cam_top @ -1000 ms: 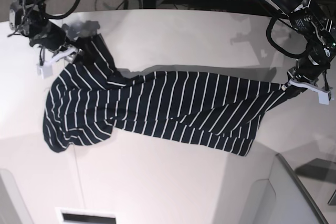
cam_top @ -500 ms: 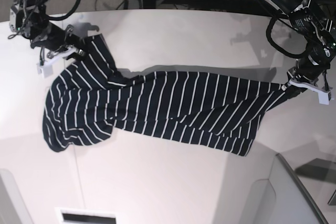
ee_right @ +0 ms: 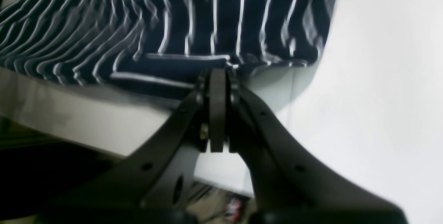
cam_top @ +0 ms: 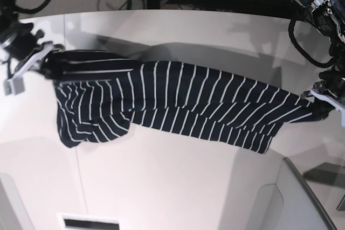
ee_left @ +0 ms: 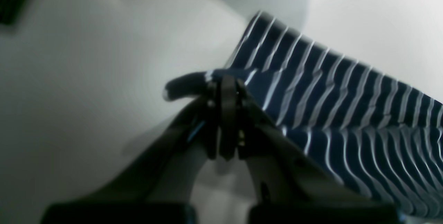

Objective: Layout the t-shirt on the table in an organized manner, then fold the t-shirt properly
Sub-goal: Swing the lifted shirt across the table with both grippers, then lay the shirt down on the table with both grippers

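Table (cam_top: 178,187), white and curved at the edge, bearing the whole job; bare surface on all sides of the cloth. T-shirt (cam_top: 178,106) strung across it as a long dark striped band, one end pinched at each side, middle sagging down toward the tabletop. Probably held so in order to pull the fabric taut before laying it flat; judged as the spreading stage, no fold begun. A bunched lobe (cam_top: 89,127), possibly a sleeve or doubled-over body panel, hanging below the band toward the right arm's side, so not yet an organized layout.

Right gripper (ee_right: 218,73), at the base view's left: jaws pressed together, a striped hem edge caught at the tips, cloth fanning away from the pinch. Grip looks thin, at the very edge; risk of slipping under more tension.

Left gripper (ee_left: 223,82), at the base view's right: jaws likewise closed, a rolled corner of cloth clamped between them, a small dark nub poking out past the tips. Stripes running away from the clamp in tight ripples, consistent with tension along the band.
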{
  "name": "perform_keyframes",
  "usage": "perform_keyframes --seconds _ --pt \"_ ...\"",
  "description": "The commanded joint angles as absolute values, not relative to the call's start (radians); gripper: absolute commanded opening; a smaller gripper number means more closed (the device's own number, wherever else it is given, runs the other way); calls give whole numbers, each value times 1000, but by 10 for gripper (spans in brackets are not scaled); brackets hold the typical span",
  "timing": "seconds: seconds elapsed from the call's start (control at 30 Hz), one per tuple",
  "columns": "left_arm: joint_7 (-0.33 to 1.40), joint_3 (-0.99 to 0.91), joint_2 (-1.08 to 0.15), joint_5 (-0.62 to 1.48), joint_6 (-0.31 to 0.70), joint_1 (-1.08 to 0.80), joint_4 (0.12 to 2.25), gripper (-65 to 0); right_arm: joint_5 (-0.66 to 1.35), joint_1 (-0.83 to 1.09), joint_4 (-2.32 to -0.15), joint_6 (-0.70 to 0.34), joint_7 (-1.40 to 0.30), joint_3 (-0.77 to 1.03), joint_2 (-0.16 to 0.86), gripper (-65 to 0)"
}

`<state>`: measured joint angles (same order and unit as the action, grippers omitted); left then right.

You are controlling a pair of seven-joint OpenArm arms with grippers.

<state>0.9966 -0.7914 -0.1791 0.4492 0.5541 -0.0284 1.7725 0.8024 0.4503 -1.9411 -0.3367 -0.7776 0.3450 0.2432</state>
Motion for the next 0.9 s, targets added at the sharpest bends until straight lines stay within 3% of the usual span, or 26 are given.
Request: perform_keyframes --seconds 0.0,0.3,0.6,0.87 --pt "977 -777 -211 458 558 -16 1802 -650 814 443 -1980 -344 -756 352 272 -650" --pt "977 -616 -309 414 555 77 1824 -650 817 254 -2002 -344 -757 352 430 -650" --pt "977 -355 -315 153 556 265 1810 -650 814 -153 -1917 -344 -983 412 498 -650" --pt "978 -329 -318 90 556 435 1751 -650 814 -361 -1813 -348 -986 407 607 -650"
